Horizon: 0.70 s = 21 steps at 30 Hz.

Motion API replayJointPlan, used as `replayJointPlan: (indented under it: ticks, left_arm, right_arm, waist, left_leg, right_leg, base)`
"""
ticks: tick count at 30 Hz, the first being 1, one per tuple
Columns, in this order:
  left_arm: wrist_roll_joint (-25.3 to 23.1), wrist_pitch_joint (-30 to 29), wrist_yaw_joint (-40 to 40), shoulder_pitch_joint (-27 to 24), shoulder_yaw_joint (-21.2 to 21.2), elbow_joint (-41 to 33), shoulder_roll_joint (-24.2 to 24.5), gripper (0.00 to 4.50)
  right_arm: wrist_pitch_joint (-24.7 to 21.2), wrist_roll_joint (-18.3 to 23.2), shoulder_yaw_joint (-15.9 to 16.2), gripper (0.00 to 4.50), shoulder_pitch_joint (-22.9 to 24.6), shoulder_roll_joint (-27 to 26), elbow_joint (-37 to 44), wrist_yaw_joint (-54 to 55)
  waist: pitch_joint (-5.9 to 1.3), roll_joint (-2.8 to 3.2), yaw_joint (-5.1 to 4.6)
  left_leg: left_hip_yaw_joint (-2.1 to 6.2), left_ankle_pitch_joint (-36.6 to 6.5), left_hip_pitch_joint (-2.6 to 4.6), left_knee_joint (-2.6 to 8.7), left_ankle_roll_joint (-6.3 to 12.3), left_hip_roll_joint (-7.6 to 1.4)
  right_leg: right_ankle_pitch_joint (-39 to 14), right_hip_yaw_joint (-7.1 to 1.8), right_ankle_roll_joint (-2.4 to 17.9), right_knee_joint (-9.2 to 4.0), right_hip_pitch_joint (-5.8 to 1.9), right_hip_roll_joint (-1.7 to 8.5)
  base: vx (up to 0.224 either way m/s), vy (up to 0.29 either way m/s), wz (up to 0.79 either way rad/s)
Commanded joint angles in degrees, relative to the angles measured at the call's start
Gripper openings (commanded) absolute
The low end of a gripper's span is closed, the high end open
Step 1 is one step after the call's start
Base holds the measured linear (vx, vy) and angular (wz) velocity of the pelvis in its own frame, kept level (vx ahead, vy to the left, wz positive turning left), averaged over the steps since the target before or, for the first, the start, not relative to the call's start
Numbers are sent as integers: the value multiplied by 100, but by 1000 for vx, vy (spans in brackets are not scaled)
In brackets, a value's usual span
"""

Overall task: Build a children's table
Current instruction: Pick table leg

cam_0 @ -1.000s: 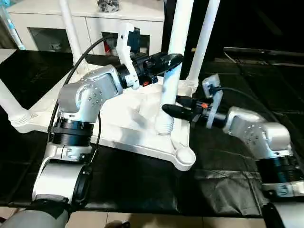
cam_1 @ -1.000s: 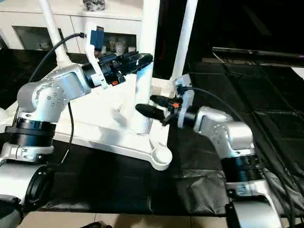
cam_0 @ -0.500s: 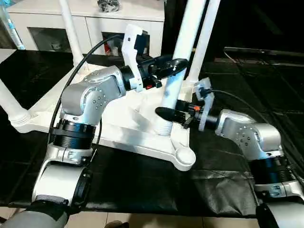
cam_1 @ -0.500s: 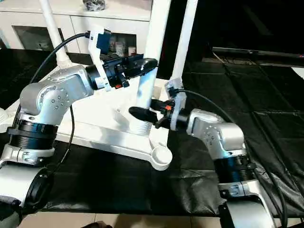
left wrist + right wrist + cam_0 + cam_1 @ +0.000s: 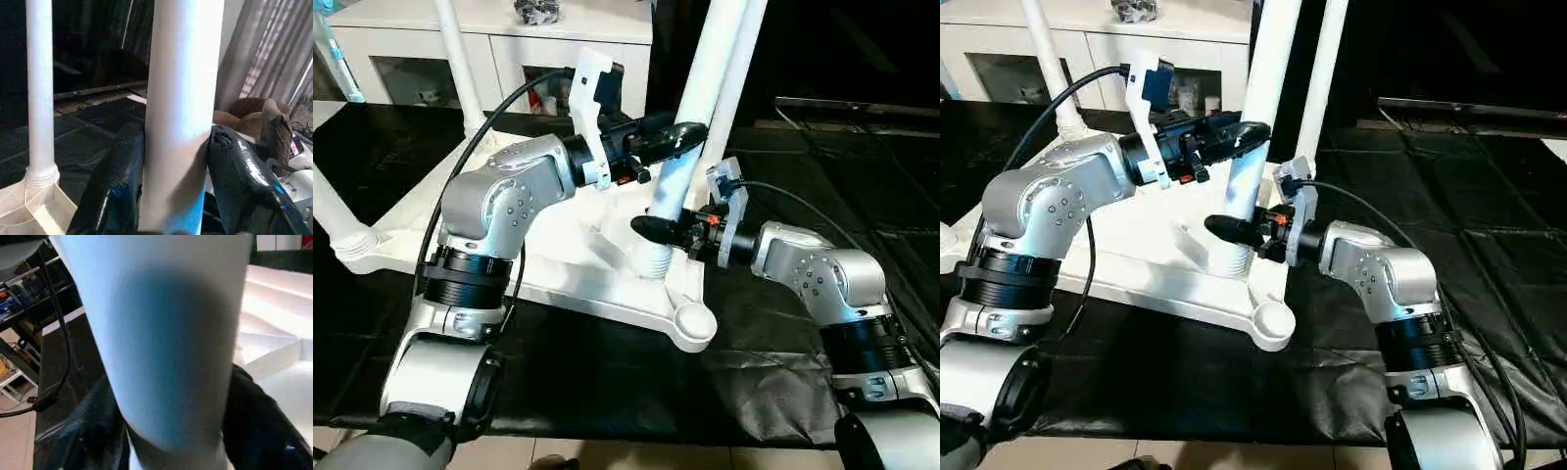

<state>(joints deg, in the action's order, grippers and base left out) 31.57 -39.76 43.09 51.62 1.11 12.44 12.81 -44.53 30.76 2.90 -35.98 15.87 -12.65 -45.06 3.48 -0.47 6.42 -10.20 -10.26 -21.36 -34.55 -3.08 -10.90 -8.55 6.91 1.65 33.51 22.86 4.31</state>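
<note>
The white table top [image 5: 558,245] lies upside down on a black mat, ribs facing up. Three white legs stand in its corner sockets: back left [image 5: 455,59], left [image 5: 333,211] and back right [image 5: 739,69]. A fourth leg [image 5: 705,78] leans to the right, its threaded end [image 5: 653,259] resting on the underside just behind the front corner socket [image 5: 693,321], which holds nothing. My left gripper [image 5: 680,137] is shut on this leg at mid-height, with a finger [image 5: 112,191] pressed on each side. My right gripper [image 5: 658,227] is shut on it lower down, just above the threads.
A white cabinet with glass doors [image 5: 411,59] stands behind the table top. The black mat [image 5: 607,382] covers the floor in front and to the right. Black cables trail from both wrists. A brown soft heap [image 5: 259,117] lies off to the side.
The held leg has tipped further to the right. My right gripper slid left and closed around its lower part. My left gripper shifted right with the leg.
</note>
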Motion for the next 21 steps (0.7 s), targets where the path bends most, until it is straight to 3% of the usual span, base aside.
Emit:
replayJointPlan:
  ticks: [1, 8, 15, 19, 20, 21]
  left_arm:
    - [-31, 41, 34, 39, 67, -161, -35, 175]
    - [-18, 39, 18, 67, 56, -203, -76, 175]
    - [10, -78, 74, 17, 125, -426, -55, 175]
    - [343, -376, 135, 42, -30, -552, -96, 175]
    - [500, -475, 166, 46, -119, -595, -117, 245]
    - [557, -504, 157, 50, -162, -606, -133, 245]
  right_arm:
    - [-87, -62, 63, 232, 17, 29, -64, 6]
    - [-174, -56, 91, 205, 53, 58, -33, -36]
    - [-112, -52, 56, 199, 64, 44, -23, -70]
    - [-66, -37, 34, 199, 84, 31, -15, -61]
    - [-54, -34, 19, 199, 95, 24, -7, -49]
    - [-49, -33, 11, 199, 100, 21, -3, -43]
  waist:
    - [-466, -57, -4]
    - [-464, -58, 0]
    - [-462, -63, -4]
    - [-465, -59, -4]
    - [-461, -53, -3]
    - [-460, -52, -4]
  left_leg:
    - [75, -662, 82, 369, 17, -252]
    - [78, -650, 78, 368, 18, -251]
    - [78, -663, 79, 370, 20, -255]
    - [74, -638, 79, 364, 12, -257]
    - [75, -655, 80, 365, 15, -253]
    - [72, -660, 80, 363, 15, -249]
  right_leg:
    - [-1548, -360, 791, -330, -348, 489]
    - [-1663, -359, 709, -343, -343, 489]
    - [-1610, -358, 751, -337, -341, 489]
    - [-1565, -361, 781, -320, -346, 491]
    - [-1610, -359, 783, -334, -343, 492]
    - [-1622, -357, 781, -334, -341, 487]
  base:
    - [0, 0, 0]
    - [0, 0, 0]
    - [0, 0, 0]
    - [0, 0, 0]
    - [0, 0, 0]
    - [0, 0, 0]
